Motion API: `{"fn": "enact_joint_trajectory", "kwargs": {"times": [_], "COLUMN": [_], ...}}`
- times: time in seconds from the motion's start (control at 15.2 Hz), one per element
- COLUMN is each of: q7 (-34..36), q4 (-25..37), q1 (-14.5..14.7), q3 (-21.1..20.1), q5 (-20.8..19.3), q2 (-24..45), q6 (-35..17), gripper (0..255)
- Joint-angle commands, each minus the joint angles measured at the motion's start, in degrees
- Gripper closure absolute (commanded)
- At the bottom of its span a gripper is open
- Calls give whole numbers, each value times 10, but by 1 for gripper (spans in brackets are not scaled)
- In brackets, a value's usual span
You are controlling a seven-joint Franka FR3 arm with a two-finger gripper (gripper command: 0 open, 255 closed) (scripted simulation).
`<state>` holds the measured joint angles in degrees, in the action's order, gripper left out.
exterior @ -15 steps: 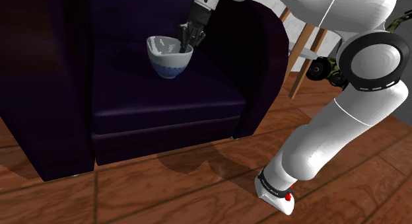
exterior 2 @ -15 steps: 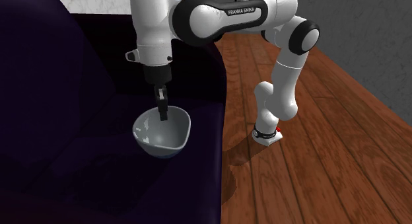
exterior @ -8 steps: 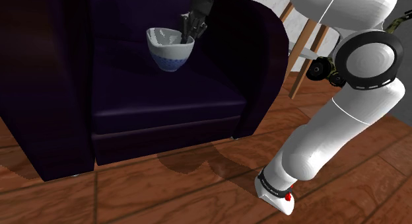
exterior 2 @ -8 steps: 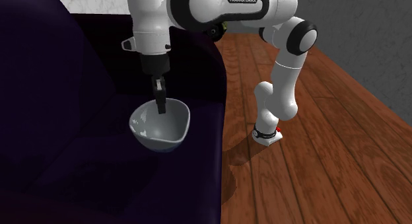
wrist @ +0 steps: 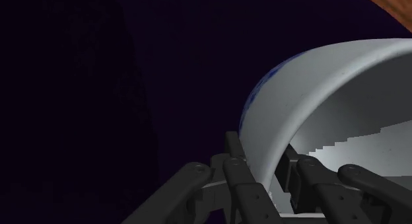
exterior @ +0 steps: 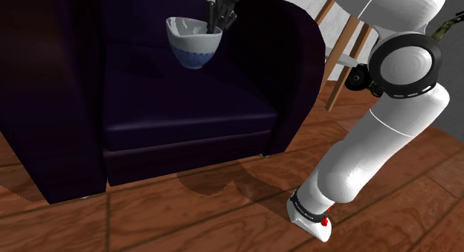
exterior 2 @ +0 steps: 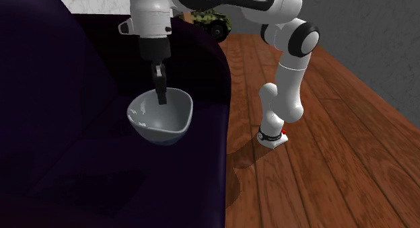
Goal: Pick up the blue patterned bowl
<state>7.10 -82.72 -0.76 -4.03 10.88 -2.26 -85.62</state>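
The bowl (exterior: 193, 40) is white with a blue pattern low on its outside, and it hangs in the air above the dark armchair's seat (exterior: 186, 102). My black gripper (exterior: 217, 20) is shut on the bowl's rim, on the side toward the shoulder view's right. One finger is inside the bowl and one outside. In the second exterior view the bowl (exterior 2: 160, 116) looks pale grey and hangs from the gripper (exterior 2: 160, 95) beside the chair's arm. The wrist view has the bowl's wall (wrist: 310, 97) clasped between the fingers (wrist: 245, 180).
The dark purple armchair (exterior: 67, 87) has high arms on both sides of the seat. Wooden chair legs (exterior: 343, 57) stand behind it at the shoulder view's right. A camouflage toy vehicle (exterior 2: 208, 21) sits on the wood floor (exterior 2: 323, 146) beyond the armchair.
The gripper has risen with the bowl in it, so the bowl now hangs higher above the seat cushion. The grip on the rim is unchanged.
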Motion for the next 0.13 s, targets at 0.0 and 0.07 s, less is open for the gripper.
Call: {"fn": "enact_joint_trajectory", "kwargs": {"times": [0.0, 0.07], "q7": [2, 2], "q4": [15, 15], "q1": [0, 0], "q3": [0, 0], "q5": [0, 0], "q2": [3, 4], "q6": [10, 10], "gripper": [255, 255]}}
